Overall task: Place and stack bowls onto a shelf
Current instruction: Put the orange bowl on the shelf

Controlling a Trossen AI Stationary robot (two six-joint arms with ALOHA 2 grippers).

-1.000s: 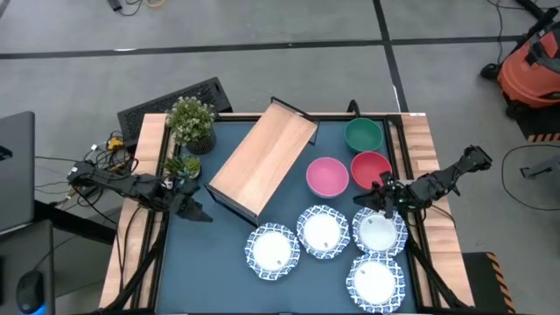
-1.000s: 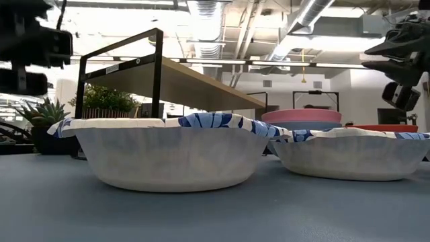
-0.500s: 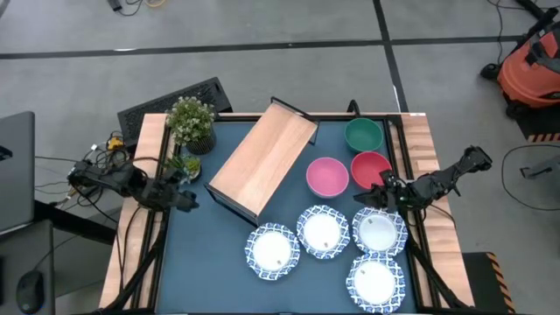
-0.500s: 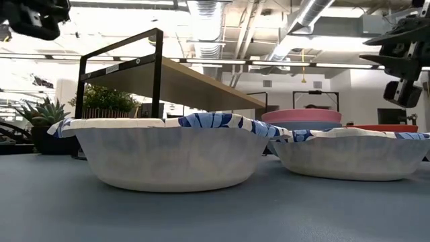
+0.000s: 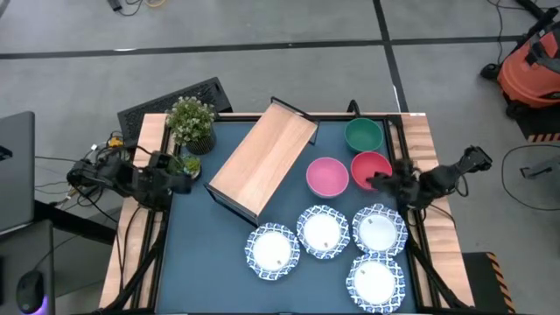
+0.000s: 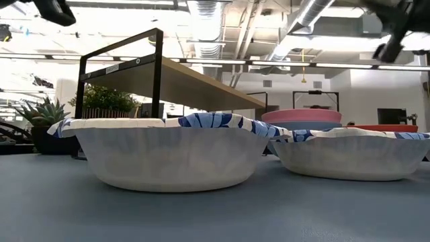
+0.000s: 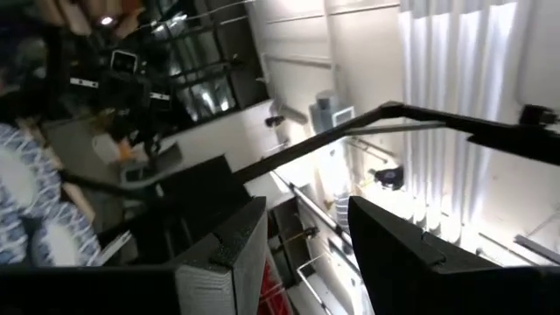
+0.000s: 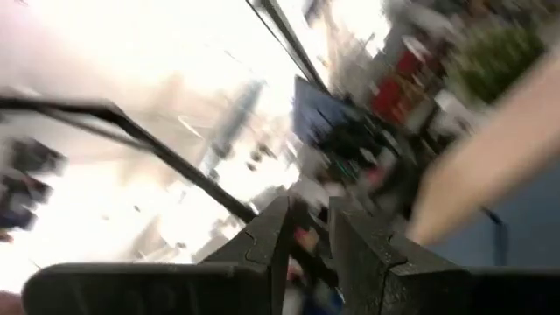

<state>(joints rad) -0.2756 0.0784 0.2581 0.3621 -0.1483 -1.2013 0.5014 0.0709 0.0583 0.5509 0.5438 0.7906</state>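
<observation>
The light-wood shelf stands slantwise on the dark blue tabletop, on its dark frame. Right of it sit a green bowl, a red bowl and a pink bowl. Several white bowls with blue patterned rims stand along the near edge. My left gripper hangs raised at the table's left edge, its fingers a little apart with nothing between them. My right gripper hovers by the red bowl's near rim. Its fingers stand narrowly apart and hold nothing.
A potted plant and a small succulent stand at the far left corner, close to my left gripper. Wooden rails border the table's sides. Bare tabletop lies at the near left.
Both grippers have risen and tipped their fingers upward. The left one has gone from the tabletop up and back toward the far left corner, leaving the low view's left side. The right one has lifted from above a white bowl toward the red bowl. No bowl has moved.
</observation>
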